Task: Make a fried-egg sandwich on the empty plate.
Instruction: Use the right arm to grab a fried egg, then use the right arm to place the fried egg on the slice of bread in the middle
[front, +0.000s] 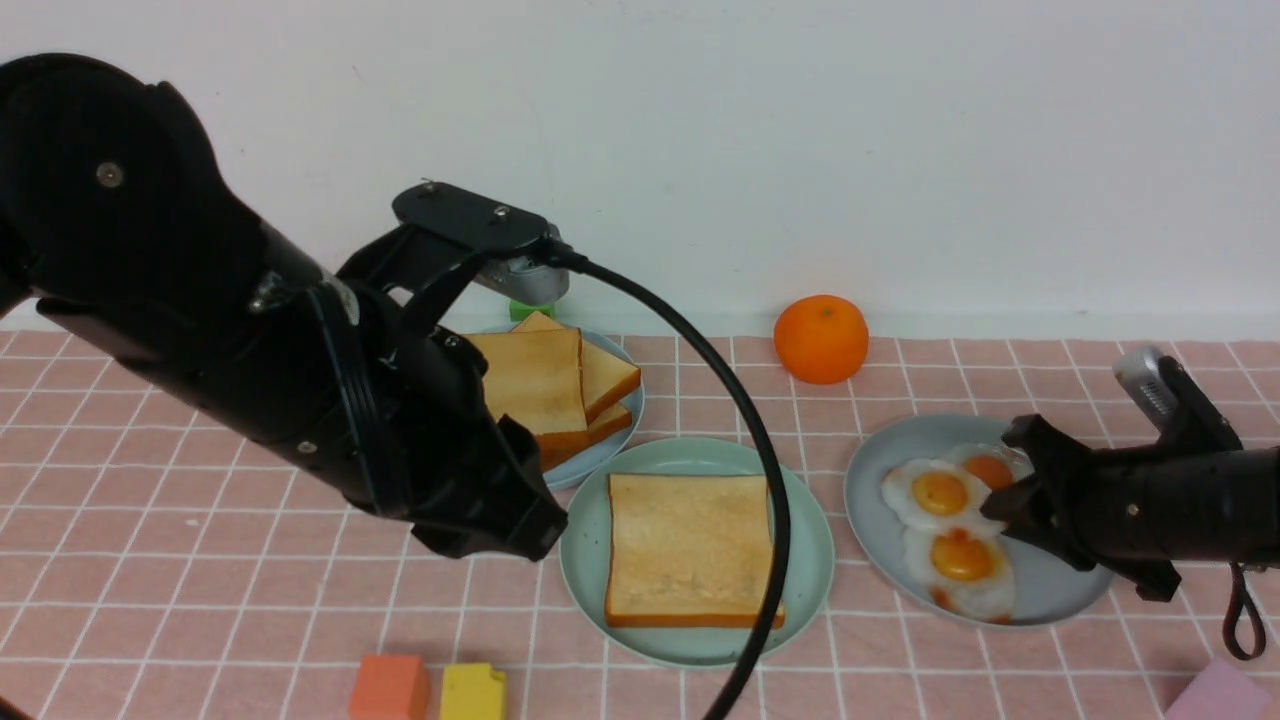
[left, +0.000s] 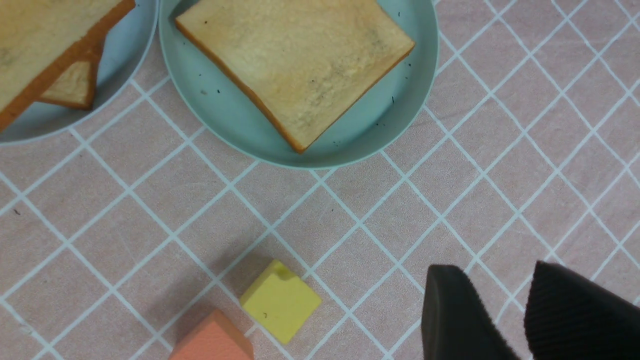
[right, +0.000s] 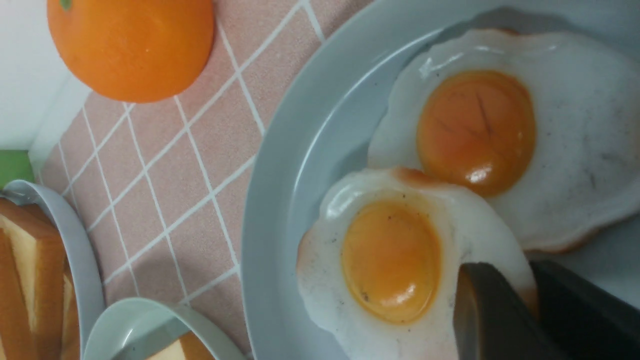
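A pink checked surface fills the scene. The bulky black left arm stretches over its left side. The left hand hangs above bare cloth near the front edge, fingers spread partway and holding nothing. In the middle, toward the front edge, sits the mint-green plate, with one toast slice lying flat on it. Toward the right edge, a grey plate carries three overlapping eggs. The right hand is pressed together on the rim of one fried egg, pinching its white. The step in hand looks like the egg pick-up. The next move likely calls for lifting the egg clear of its neighbours, carrying it left and laying it centred on the toast.
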